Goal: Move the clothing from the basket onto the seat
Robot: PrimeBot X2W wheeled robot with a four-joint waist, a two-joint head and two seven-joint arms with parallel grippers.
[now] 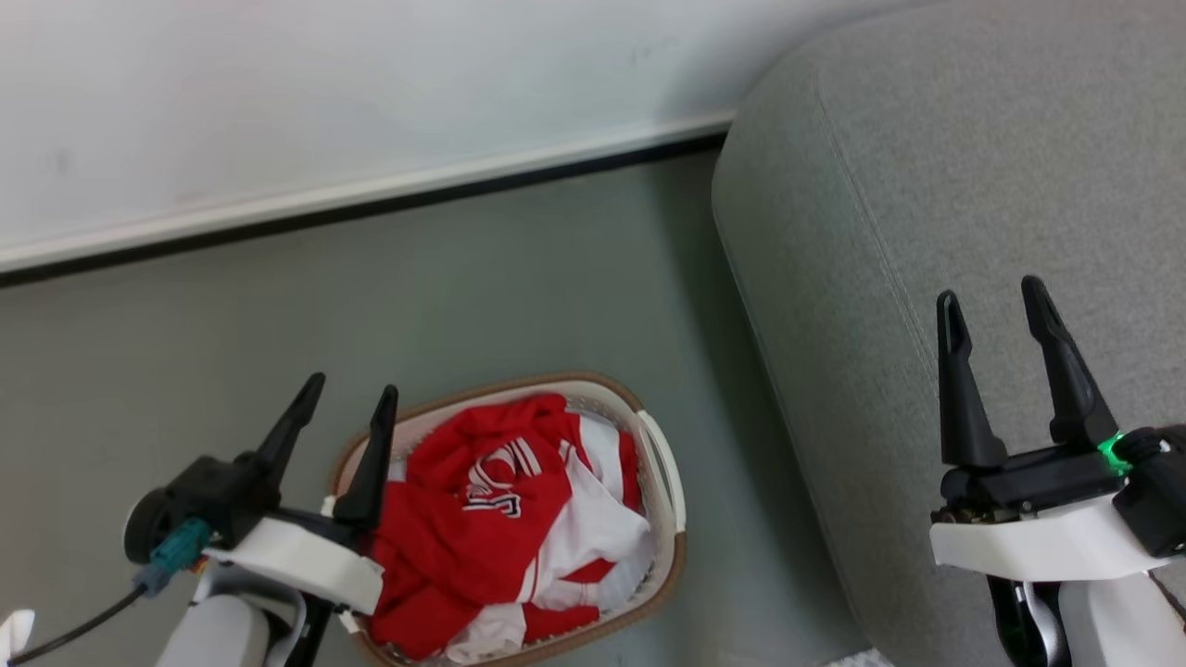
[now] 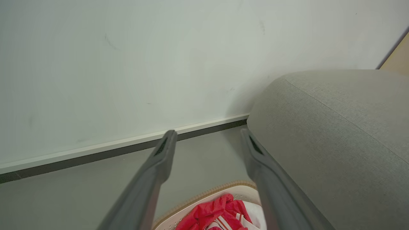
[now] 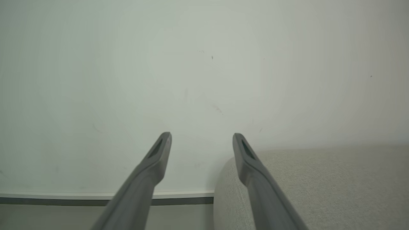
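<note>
Left gripper [image 1: 352, 387]: sat at 8 o'clock in the head view, with its two dark fingers spread fully apart and nothing held. One finger crossed the 9 o'clock rim of the laundry basket [image 1: 675, 519] in that view and seemed clear of the cloth.
Right gripper [image 1: 991, 292]: sat at 4 o'clock in the head view, likewise spread wide and empty, above the grey sofa [image 1: 927, 185].
Clothing: the red and white garments [image 1: 463, 547] lay heaped in the basket, between 6 and 7 o'clock in the head view. They filled it nearly to the brown rim band, and none lay on the sofa.
Sofa: stood at 3 o'clock of the basket, near it but apart, with a strip of grey floor [image 1: 371, 306] between them. Its rounded corner reached toward the white wall [image 1: 324, 83].
Handling: the garments looked light, soft and limp, so they would likely sag and trail when lifted. One might drag another up with it. Nothing looked fragile.
Where to grip: a raised fold near the top of the heap seemed best, such as the red ridge at 12 o'clock of the pile, pinched deep enough to gather several layers.
Writing: a white emblem outlined in navy, curved like part of an "S", showed on the red cloth beside white stripes. Folds hid the rest, so no word or brand could be read.
</note>
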